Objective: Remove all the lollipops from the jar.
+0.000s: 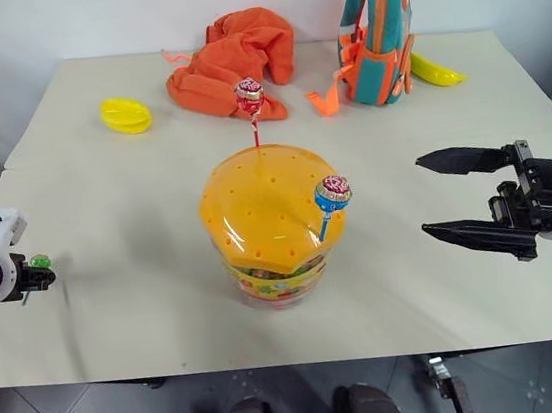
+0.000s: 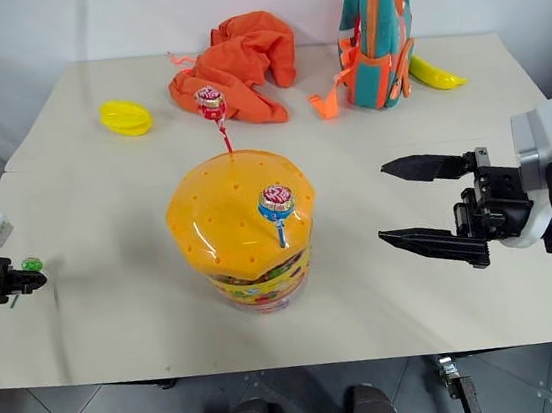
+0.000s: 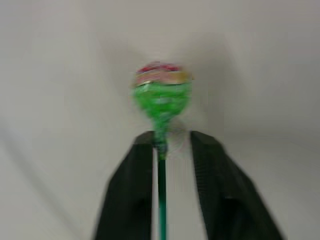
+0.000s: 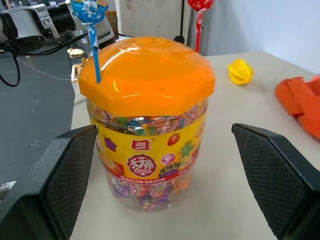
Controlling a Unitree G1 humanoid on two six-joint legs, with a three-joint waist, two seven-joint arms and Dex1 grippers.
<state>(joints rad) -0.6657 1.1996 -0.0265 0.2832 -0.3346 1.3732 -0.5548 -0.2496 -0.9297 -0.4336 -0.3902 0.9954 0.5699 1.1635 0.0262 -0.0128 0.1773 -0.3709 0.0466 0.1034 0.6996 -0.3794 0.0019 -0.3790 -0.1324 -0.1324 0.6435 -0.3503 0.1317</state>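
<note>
Left wrist view: a green-stick lollipop [image 3: 161,97] is seen between the left gripper [image 3: 171,141]'s black fingers, which stand narrowly apart beside the stick; a grip cannot be told. On the beige table [image 1: 113,277], the clear plastic jar with the orange domed lid [image 1: 270,222] carries a red-stick lollipop [image 1: 250,97] and a blue-stick lollipop [image 1: 333,194]. Beside it, the right gripper [image 1: 440,194] is held wide, empty.

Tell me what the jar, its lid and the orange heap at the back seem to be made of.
Jar: clear glossy plastic, apparently; wrapped sweets show through the wall above and below a printed label. Lid: translucent orange plastic, shiny with highlights, dotted with small holes. Orange heap: soft matte fabric, judging by its folds and creases.
</note>
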